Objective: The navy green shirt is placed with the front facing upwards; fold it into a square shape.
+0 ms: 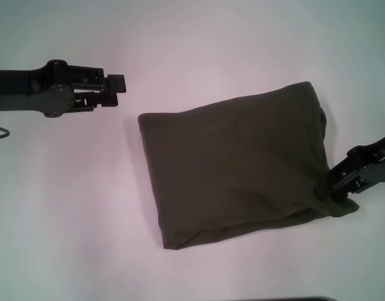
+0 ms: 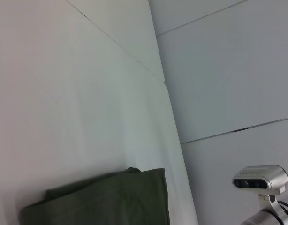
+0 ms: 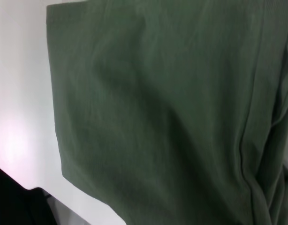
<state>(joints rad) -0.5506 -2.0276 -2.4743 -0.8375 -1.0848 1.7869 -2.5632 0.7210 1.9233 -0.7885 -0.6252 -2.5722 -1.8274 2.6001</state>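
The navy green shirt (image 1: 236, 163) lies on the white table (image 1: 67, 207) folded into a rough, slightly tilted square, plain olive side up; no lettering or label shows. My right gripper (image 1: 333, 186) is at the shirt's right lower corner, part open at the bunched edge of the fabric. The right wrist view is filled by the shirt (image 3: 158, 117), with folds along one side. My left gripper (image 1: 112, 92) hovers at the far left, open and empty, well apart from the shirt. A corner of the shirt (image 2: 106, 201) shows in the left wrist view.
The white table surrounds the shirt on the left and front. The left wrist view shows wall panels and my head camera (image 2: 260, 178). A dark shape (image 3: 12, 201) sits at one corner of the right wrist view.
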